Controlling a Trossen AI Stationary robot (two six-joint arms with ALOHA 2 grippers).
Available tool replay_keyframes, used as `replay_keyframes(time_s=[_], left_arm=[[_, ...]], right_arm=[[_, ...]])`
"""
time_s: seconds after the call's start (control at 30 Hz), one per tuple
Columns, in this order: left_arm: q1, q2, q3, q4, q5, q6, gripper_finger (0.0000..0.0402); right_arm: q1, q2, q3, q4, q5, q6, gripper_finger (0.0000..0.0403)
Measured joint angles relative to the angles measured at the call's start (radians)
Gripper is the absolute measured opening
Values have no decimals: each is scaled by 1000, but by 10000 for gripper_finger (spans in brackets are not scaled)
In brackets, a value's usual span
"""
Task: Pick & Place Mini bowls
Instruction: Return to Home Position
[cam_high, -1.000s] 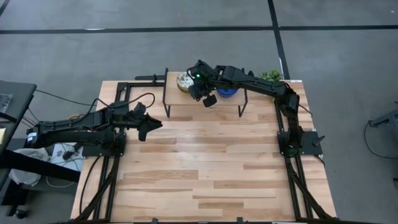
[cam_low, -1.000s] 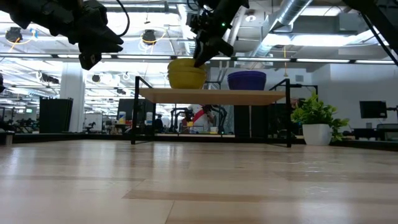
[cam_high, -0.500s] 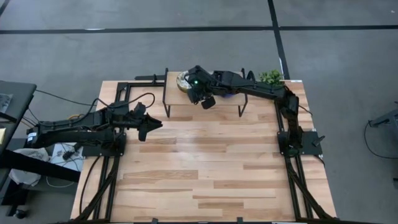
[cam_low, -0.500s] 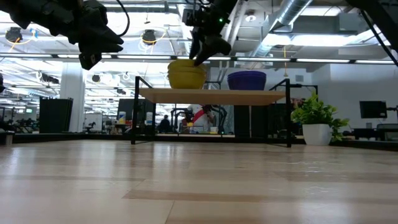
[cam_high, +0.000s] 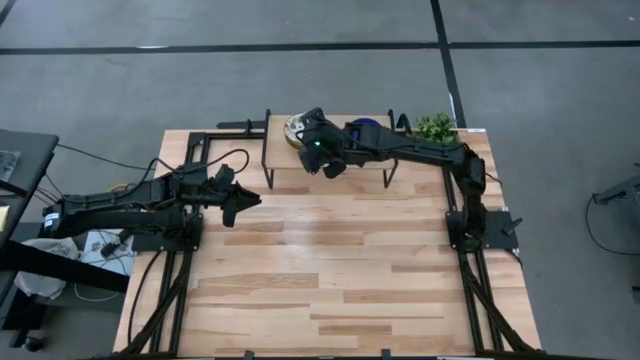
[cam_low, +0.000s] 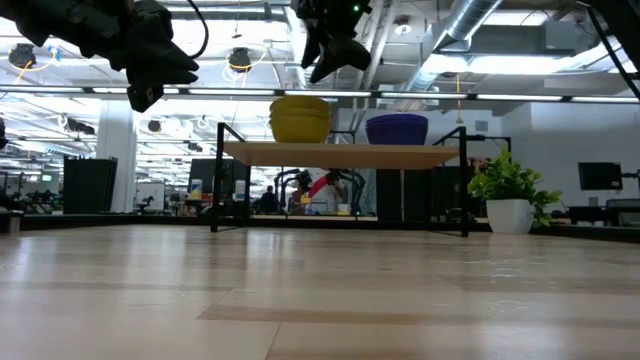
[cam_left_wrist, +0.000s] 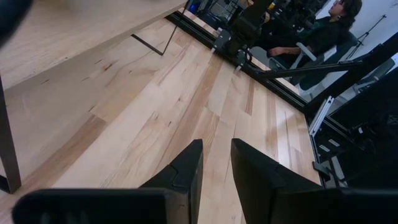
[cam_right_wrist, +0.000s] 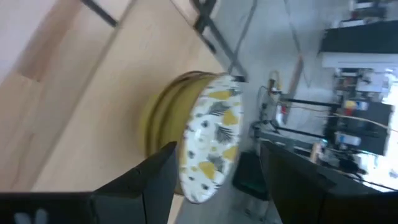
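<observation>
**Right tool clear above patterned stack, exit path is up and back**

Right tool (cam_high: 335, 167) hangs over the shelf (cam_high: 290, 172), just on the tabletop side of the patterned stack (cam_high: 296, 128). Low view: the tool (cam_low: 318, 64) sits above the stack (cam_low: 300, 118) with open air between them, no contact, tips angled down toward the stack's rim. Right wrist view: fingers (cam_right_wrist: 146, 180) spread wide, nothing between them, and the stack (cam_right_wrist: 202, 140) lies straight ahead past the tips. The top bowl's speckled inside faces the camera.

The stack stands upright on the shelf's left end as seen from above, nested and not tilted as far as I can tell. Bowls are round, so no long axis to line up with. Blue bowls (cam_low: 397, 130) share the shelf, beside the stack but apart from it. In the high view they (cam_high: 362, 123) are mostly covered by the right forearm. Plant (cam_low: 508, 185) is off the shelf at the far right corner.

Key relation: the stack lies below and ahead of the right tool, and the blue bowls lie under that arm's line back to its base. Judgement: placing looks done and the arm only needs to go home. It should lift first, then pull back, since a low sweep could clip the blue bowls or the stack rim.

Left tool (cam_high: 240, 203) waits over the left of the tabletop (cam_high: 340, 260), well apart from the shelf. In the left wrist view its fingers (cam_left_wrist: 186, 171) show only a narrow gap and hold nothing. The right arm is far nearer to every bowl.
</observation>
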Motion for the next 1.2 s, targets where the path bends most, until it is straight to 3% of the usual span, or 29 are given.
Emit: replay_keyframes(time_s=[0.2, 0.33, 0.4, 0.47, 0.67, 0.87, 1.03, 1.2], left_arm=[[0, 0, 0, 0, 0, 0, 82], [0, 0, 0, 1, -1, 0, 82], [0, 0, 0, 1, -20, 0, 82], [0, 0, 0, 1, -42, 0, 82], [0, 0, 0, 2, -71, 0, 82], [0, 0, 0, 7, -75, 0, 82], [0, -4, 0, 15, -73, 22, 82], [0, -43, 0, 27, -69, 62, 82]], right_arm=[[8, -31, 0, 41, 71, -12, 214], [5, -40, 0, 68, 216, 3, 211], [4, -62, -1, 57, 252, 43, 208], [-1, -102, -1, 30, 223, 146, 205], [-22, -246, 0, -97, 24, 476, 199], [-77, -371, 0, -247, -334, 764, 196], [-106, -449, 0, -379, -632, 832, 197], [-95, -525, -54, -436, -807, 850, 198]])
